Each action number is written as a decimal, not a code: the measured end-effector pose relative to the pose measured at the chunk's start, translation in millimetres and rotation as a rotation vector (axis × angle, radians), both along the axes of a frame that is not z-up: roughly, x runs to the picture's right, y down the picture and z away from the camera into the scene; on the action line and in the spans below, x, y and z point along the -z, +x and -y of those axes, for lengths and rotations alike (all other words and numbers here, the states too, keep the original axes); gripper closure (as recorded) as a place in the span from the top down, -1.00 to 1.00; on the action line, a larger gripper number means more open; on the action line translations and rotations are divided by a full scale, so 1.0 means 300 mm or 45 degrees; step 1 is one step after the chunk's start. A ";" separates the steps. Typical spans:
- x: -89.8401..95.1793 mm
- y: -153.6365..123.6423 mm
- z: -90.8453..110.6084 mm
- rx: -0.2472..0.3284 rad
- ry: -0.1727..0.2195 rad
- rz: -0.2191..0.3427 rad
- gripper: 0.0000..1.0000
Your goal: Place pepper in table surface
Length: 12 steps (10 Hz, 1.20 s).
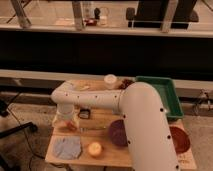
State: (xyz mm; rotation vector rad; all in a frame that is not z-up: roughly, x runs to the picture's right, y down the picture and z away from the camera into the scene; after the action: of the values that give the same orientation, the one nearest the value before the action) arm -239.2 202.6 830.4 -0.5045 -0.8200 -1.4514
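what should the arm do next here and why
Probably lower the gripper and close it on the pepper. Its jaws stand open, low over the left part of the table surface, and the pepper seems to lie on the wood right by it, not gripped, so the grasp looks still to come.

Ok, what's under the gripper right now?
The gripper hangs over the table surface; something orange-red, likely the pepper, shows at its tip. Whatever lies directly beneath it is covered.
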 end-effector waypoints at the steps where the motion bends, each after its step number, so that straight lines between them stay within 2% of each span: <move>1: 0.000 -0.010 0.001 0.007 0.004 0.004 0.60; 5: -0.004 -0.036 -0.003 0.079 0.029 0.013 0.60; 9: -0.036 -0.044 -0.012 0.162 0.052 0.002 0.60; 12: -0.041 -0.044 0.004 0.183 0.078 -0.005 0.60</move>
State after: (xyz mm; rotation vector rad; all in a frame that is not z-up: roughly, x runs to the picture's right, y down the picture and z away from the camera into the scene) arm -252.4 201.3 842.8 -0.5284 -0.7455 -1.6027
